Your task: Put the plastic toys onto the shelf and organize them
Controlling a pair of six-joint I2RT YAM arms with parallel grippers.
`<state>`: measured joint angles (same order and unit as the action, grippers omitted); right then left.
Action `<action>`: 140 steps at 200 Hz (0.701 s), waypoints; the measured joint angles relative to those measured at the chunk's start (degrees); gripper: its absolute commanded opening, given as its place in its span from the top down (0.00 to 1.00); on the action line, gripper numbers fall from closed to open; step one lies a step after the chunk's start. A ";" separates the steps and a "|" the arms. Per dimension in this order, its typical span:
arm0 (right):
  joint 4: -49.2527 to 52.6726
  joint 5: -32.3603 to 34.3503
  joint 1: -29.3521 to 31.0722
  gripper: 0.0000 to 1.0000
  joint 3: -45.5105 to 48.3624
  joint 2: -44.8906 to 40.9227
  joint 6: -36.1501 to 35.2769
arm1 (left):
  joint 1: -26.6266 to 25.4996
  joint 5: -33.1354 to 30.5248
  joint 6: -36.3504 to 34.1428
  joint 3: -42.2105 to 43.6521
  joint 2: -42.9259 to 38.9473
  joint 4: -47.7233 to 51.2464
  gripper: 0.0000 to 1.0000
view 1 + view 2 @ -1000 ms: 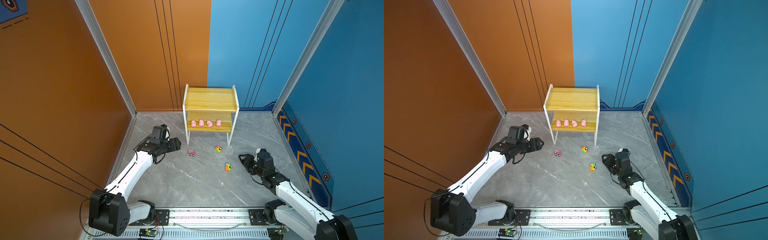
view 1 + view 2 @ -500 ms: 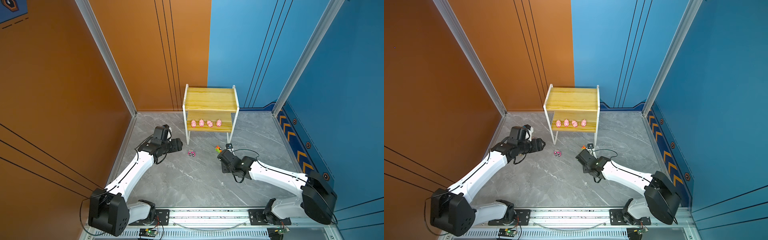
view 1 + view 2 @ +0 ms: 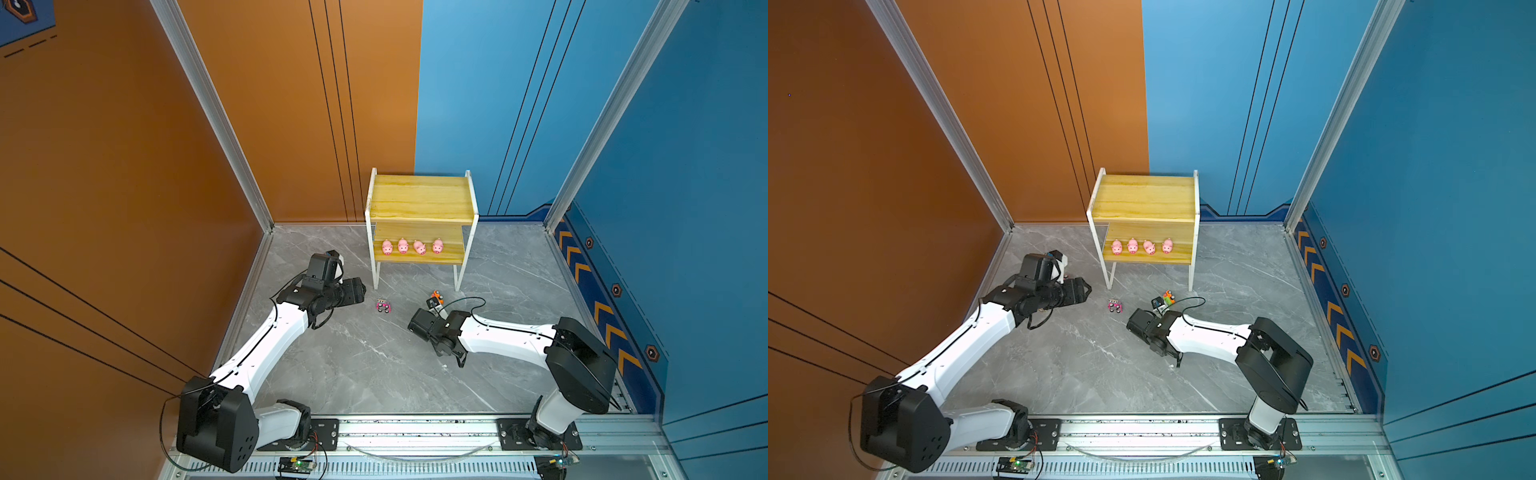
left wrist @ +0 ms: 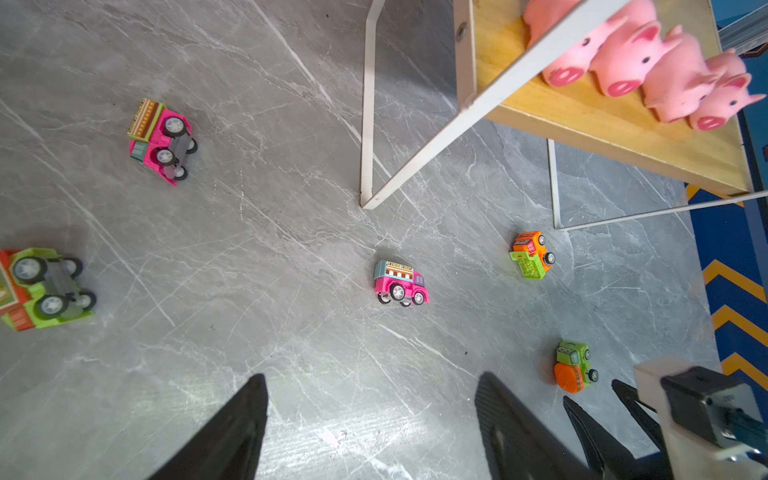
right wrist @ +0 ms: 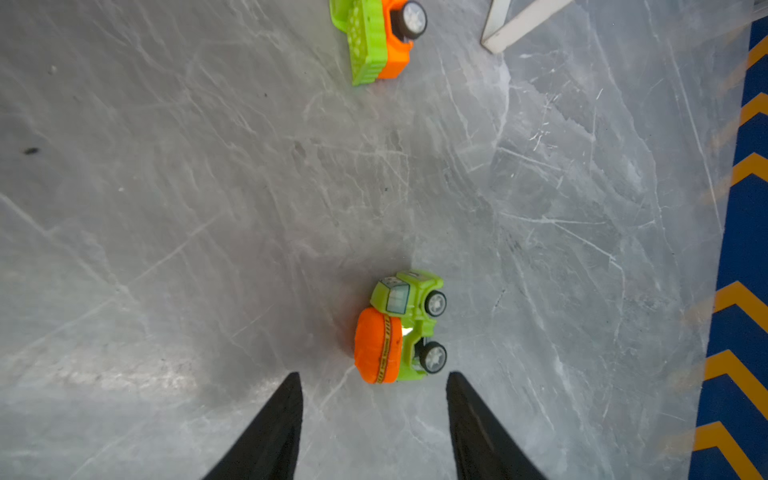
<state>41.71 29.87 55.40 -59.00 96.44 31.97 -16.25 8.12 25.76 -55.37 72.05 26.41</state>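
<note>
The shelf (image 3: 420,198) stands at the back with several pink pigs (image 3: 411,246) in a row on its lower board; its upper board is bare. A pink car (image 3: 383,306) and an orange-green dump truck (image 3: 436,296) sit on the floor before it. A green car with an orange drum (image 5: 401,328) lies just ahead of my right gripper (image 5: 374,374), which is open and empty. My left gripper (image 4: 372,375) is open over bare floor, short of the pink car (image 4: 399,282). Two overturned cars, a pink one (image 4: 162,141) and a green one (image 4: 41,286), show only in the left wrist view.
Thin white shelf legs (image 4: 368,124) stand near the cars. An orange wall (image 3: 124,187) closes the left, and a blue wall with a yellow chevron strip (image 3: 602,316) closes the right. The arms' mounting rail (image 3: 415,432) runs along the front.
My right arm has swung from the right side in to the middle, over the green car with the orange drum, and its jaws have widened. The left arm has barely moved.
</note>
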 measured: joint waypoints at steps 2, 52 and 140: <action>0.07 0.00 -0.02 0.43 0.00 0.09 -0.07 | 0.00 0.00 0.00 0.00 0.00 0.00 0.20; 0.22 -1.14 -1.11 0.43 -0.31 1.81 -0.70 | 0.00 0.02 0.00 0.00 0.02 0.00 0.20; -0.37 -2.62 -2.78 0.43 -0.72 3.98 -1.77 | -0.37 0.02 0.00 0.11 0.00 0.00 0.20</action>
<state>41.34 27.24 52.62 -59.72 100.42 30.20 -16.62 8.14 25.76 -55.27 72.05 26.41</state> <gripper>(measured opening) 0.567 0.802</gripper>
